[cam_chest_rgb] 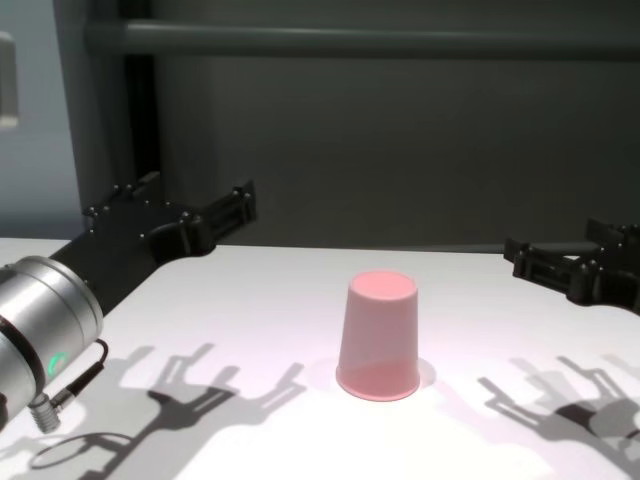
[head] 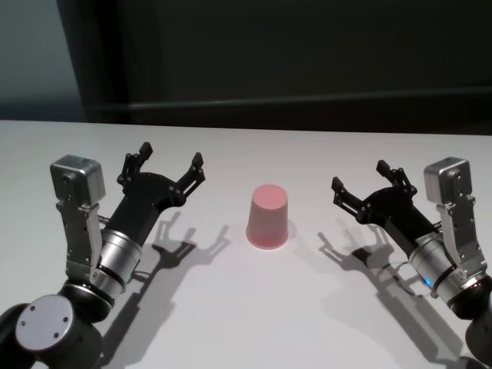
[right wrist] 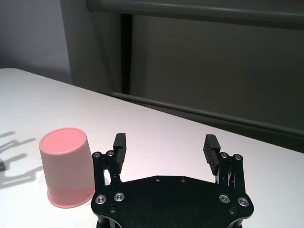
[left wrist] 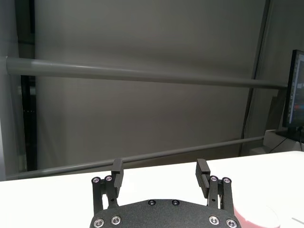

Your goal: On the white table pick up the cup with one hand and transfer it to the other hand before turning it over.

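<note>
The salmon-pink cup (head: 268, 217) stands upside down on the white table (head: 231, 307), its flat base up and wide rim on the surface; it also shows as the cup (cam_chest_rgb: 379, 336) in the chest view, the cup (right wrist: 67, 166) in the right wrist view, and a sliver of cup (left wrist: 256, 217) in the left wrist view. My left gripper (head: 171, 163) hovers open to the cup's left, a short way off. My right gripper (head: 369, 177) hovers open to the cup's right, also apart from it. Neither holds anything.
A dark wall with horizontal grey rails (left wrist: 142, 75) runs behind the table's far edge (head: 246, 127). A monitor (left wrist: 295, 92) stands at the far side in the left wrist view. Shadows of both grippers lie on the tabletop around the cup.
</note>
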{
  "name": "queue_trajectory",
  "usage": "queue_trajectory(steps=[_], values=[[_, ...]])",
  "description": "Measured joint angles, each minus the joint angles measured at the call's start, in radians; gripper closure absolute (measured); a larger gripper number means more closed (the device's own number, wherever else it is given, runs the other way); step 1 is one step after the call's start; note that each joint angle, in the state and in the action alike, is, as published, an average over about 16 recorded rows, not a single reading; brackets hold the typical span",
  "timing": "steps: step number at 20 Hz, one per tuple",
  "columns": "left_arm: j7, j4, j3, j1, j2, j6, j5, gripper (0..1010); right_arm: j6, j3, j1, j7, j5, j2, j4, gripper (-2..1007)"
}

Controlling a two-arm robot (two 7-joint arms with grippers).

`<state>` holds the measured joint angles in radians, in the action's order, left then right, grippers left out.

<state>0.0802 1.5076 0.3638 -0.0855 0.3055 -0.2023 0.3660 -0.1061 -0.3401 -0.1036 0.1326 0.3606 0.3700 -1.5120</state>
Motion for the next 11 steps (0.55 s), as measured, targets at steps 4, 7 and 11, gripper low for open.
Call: queue_trajectory(steps=[4,7,11], values=[[0.0,0.0,0.0,0.0,0.0,0.0,0.0,9,0.0,0.0,0.0,0.0,0.0,0.0,0.0,5],[0.0,0.0,0.0,0.0,0.0,0.0,0.0,9,0.0,-0.001,0.0,0.0,0.001,0.0,0.0,5],[0.0,0.0,0.0,0.0,0.0,0.0,0.0,9,0.0,-0.001,-0.001,-0.001,0.001,0.0,0.001,5]])
